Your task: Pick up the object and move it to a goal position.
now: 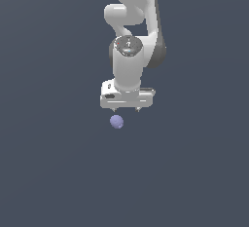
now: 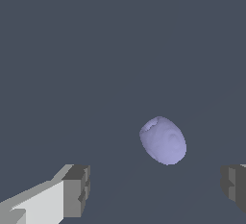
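The object is a small lumpy lavender-blue egg shape lying on the flat grey surface. In the wrist view the object (image 2: 163,140) shows as an egg-shaped blob with a dent at its upper-left end. My white gripper (image 1: 125,110) hangs just above the object and slightly toward the exterior view's right of it. The jaws stand wide apart and hold nothing. In the wrist view the gripper (image 2: 156,192) shows one grey fingertip (image 2: 77,191) at one side and the other at the opposite edge, with the object apart from both, beyond the line between them.
A uniform dark grey surface (image 1: 53,162) fills both views. The white arm (image 1: 131,26) rises above the gripper in the exterior view.
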